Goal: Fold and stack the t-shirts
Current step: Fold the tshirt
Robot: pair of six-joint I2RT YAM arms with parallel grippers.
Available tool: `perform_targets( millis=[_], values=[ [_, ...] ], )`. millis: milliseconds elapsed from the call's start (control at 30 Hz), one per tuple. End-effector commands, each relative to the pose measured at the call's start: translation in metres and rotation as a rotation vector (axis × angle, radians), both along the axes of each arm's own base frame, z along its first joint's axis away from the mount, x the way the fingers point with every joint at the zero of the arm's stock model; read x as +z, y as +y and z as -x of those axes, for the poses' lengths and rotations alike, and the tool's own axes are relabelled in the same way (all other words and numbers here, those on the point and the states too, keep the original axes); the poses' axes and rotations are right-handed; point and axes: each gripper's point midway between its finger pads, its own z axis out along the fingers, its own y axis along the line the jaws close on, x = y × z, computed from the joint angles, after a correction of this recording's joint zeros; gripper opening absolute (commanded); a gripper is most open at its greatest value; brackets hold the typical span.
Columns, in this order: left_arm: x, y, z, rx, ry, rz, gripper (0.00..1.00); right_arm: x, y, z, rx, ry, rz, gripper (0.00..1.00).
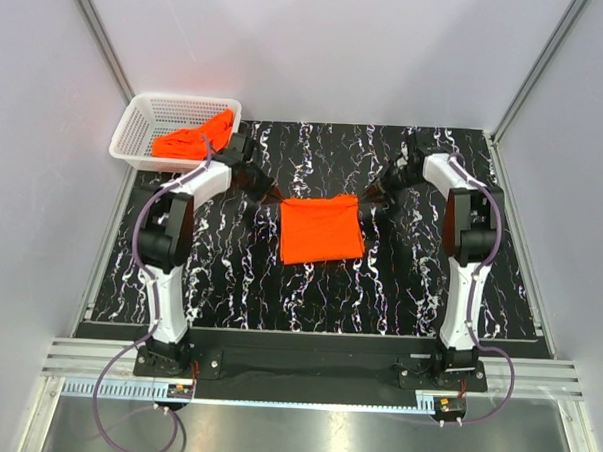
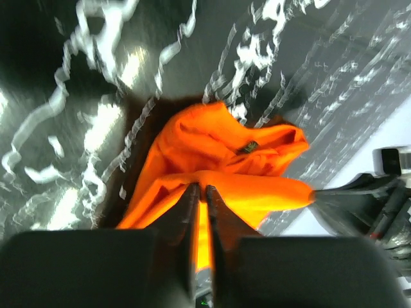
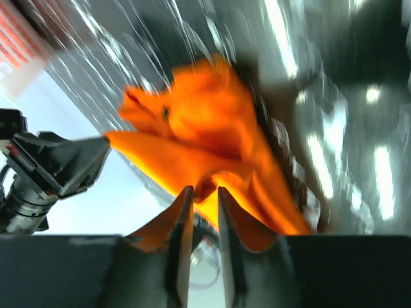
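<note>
An orange t-shirt (image 1: 321,230) lies folded into a rough square in the middle of the black marbled table. My left gripper (image 1: 273,193) is at its far left corner. In the left wrist view the t-shirt (image 2: 212,144) bunches ahead, and the left gripper (image 2: 201,187) has its jaws almost together, pinching the cloth edge at the tips. My right gripper (image 1: 371,199) is at the far right corner. In the right wrist view the right gripper (image 3: 201,190) shows a plain gap between its jaws, with a fold of the t-shirt (image 3: 205,122) at the tips. A second orange t-shirt (image 1: 193,138) lies crumpled in the basket.
A white mesh basket (image 1: 177,100) stands at the table's far left corner, just behind the left arm. Grey walls close in the table on three sides. The other gripper's tip shows at the cloth's opposite corner in each wrist view.
</note>
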Motion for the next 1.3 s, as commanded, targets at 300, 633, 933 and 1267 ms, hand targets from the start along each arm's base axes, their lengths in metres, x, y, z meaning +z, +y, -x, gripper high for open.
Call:
perform_targets(
  millis=[300,633,933,1267],
  values=[
    [0.067,0.018,0.001,-0.264,-0.285,-0.225,0.55,0.054,-0.02,-0.021,0.101,-0.315,0.059,0.53],
    [0.06,-0.061,0.016,-0.405,-0.392,0.097,0.37,0.05,0.058,0.002,0.205,-0.358,-0.259,0.36],
    [0.064,-0.08,0.011,-0.444,-0.427,0.202,0.33,-0.013,0.061,-0.048,0.197,-0.371,-0.293,0.24],
    [0.057,-0.085,0.044,-0.511,-0.401,0.218,0.37,-0.024,0.049,-0.073,0.107,-0.3,-0.343,0.3]
  ],
)
